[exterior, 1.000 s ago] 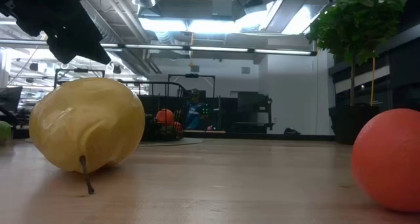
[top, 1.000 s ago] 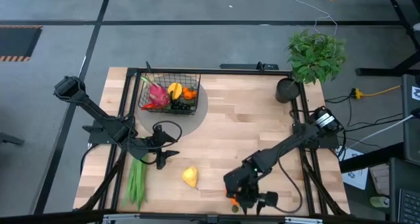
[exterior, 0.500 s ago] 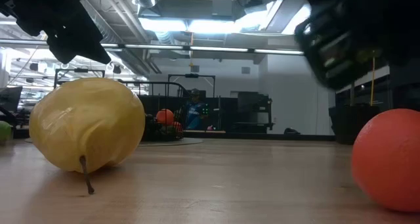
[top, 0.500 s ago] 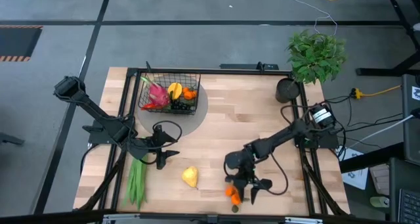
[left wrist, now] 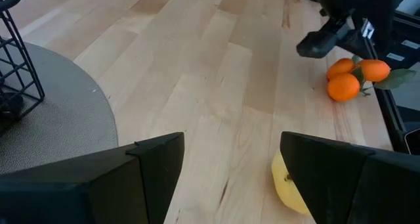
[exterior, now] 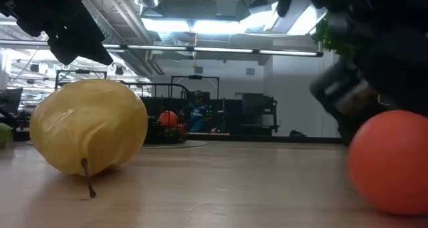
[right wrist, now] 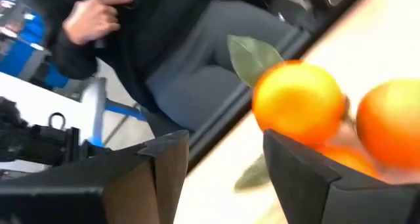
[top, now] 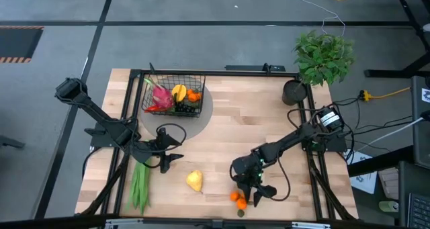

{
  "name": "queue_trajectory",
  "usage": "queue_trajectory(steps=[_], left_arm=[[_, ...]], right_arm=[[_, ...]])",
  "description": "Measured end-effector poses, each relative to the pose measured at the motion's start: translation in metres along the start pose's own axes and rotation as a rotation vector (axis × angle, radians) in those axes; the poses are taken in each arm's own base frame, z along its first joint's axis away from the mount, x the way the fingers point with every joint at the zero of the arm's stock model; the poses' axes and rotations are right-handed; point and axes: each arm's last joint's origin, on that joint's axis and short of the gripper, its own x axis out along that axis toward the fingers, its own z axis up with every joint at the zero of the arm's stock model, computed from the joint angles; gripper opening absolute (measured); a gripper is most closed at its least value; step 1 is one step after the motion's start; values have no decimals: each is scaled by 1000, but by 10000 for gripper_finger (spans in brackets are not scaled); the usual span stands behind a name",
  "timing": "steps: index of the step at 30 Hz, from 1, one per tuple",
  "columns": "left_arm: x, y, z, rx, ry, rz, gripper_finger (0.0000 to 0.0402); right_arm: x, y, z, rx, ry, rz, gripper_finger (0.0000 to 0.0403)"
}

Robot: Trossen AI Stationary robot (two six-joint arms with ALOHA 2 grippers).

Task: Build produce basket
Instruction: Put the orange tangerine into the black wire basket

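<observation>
the oranges (top: 238, 198) lie as a small cluster with a leaf at the near edge of the table (top: 255, 128), well apart from the basket (top: 173, 95) at the far left, which sits on a round grey mat (top: 205, 111) and already holds a pink dragon fruit (top: 160, 93), a yellow pepper (top: 179, 91) and other small pieces. the right gripper (top: 254, 189) hangs just beside the oranges, its fingers parted with nothing between them; in its own wrist view the fruit sits just ahead of the open fingers.

judging by their look, the oranges are light, firm and round, with a smooth skin that may slip, and being joined they may roll or swing together. a hold across the middle of one fruit, or over the cluster where the fruits meet, looks safest; the leaf and stem are too thin to trust.

the pear (top: 194, 180) lies on the table left of the oranges, and the green beans (top: 140, 185) lie near the left edge. the left gripper (top: 168, 160) waits between the basket and the pear, fingers spread and empty. a potted plant (top: 324, 56) and a dark cup (top: 293, 91) stand at the far right corner. a seated person (right wrist: 164, 46) shows beyond the table's edge in the right wrist view.
</observation>
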Motion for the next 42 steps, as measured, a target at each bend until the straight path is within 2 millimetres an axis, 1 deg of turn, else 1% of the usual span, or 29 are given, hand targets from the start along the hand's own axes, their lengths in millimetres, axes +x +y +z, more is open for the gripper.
queue_trajectory(steps=[3,4,12,15,17,19,23,27,30,32,34,38,40,42], left_arm=[[0,0,0,-1,0,0,243],[0,0,0,-3,-1,0,243],[0,0,0,-62,-1,-1,243],[0,0,0,-62,-1,-1,243],[0,0,0,-60,-1,-1,243],[0,0,0,-53,-1,-1,243],[0,0,0,-52,-1,-1,243],[0,0,0,-51,-1,-1,243],[0,0,0,-51,-1,0,243],[0,0,0,-51,-1,-1,243],[0,0,0,-51,0,0,243],[0,0,0,-50,0,0,243],[0,0,0,-50,0,0,243],[0,0,0,-50,0,0,243]], right_arm=[[4,1,-9,35,26,-41,200],[5,1,-9,30,19,-39,200],[18,14,0,-81,-53,-50,200],[17,11,1,-114,-69,-102,200],[13,7,3,-143,-93,-164,200],[7,0,6,-156,-122,-256,200],[-9,-17,13,-110,-226,-561,200],[-28,-33,15,-6,-323,-849,200],[-43,-43,15,115,-419,-1072,200],[-51,-49,14,176,-463,-1165,200],[-54,-51,14,189,-466,-1142,200],[-44,-45,14,167,-415,-930,200],[-39,-42,13,169,-388,-923,200],[-35,-40,11,161,-366,-952,200]])
